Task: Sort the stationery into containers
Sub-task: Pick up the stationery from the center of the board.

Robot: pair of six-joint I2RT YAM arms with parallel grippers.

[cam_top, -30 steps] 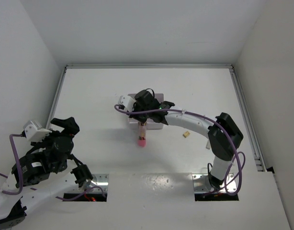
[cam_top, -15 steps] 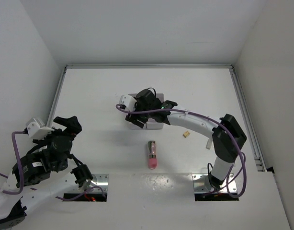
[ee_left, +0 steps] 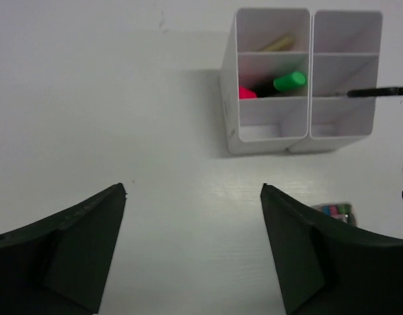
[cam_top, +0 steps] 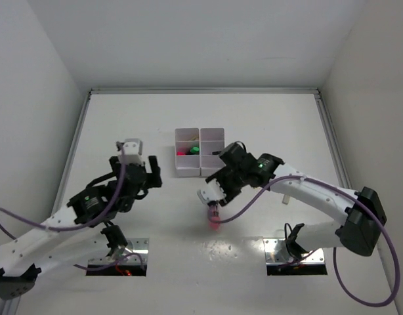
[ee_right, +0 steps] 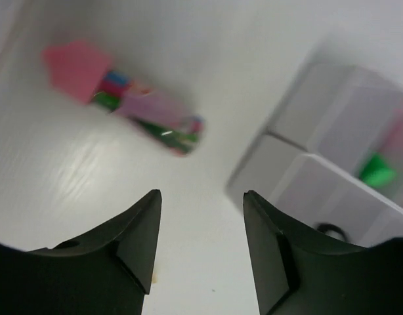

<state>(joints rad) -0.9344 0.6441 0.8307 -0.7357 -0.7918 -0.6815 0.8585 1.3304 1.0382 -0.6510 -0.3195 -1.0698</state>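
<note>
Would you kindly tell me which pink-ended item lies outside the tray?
The pink-capped tube lying flat on the table by the right gripper; the other pink end sits inside a tray compartment.

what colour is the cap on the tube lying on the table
Pink cap; it shows best in the right wrist view.

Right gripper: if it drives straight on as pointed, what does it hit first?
Probably the tube, lying on the table just ahead of the right gripper, slightly left of centre. The tray sits further right. Depth is unclear.
</note>
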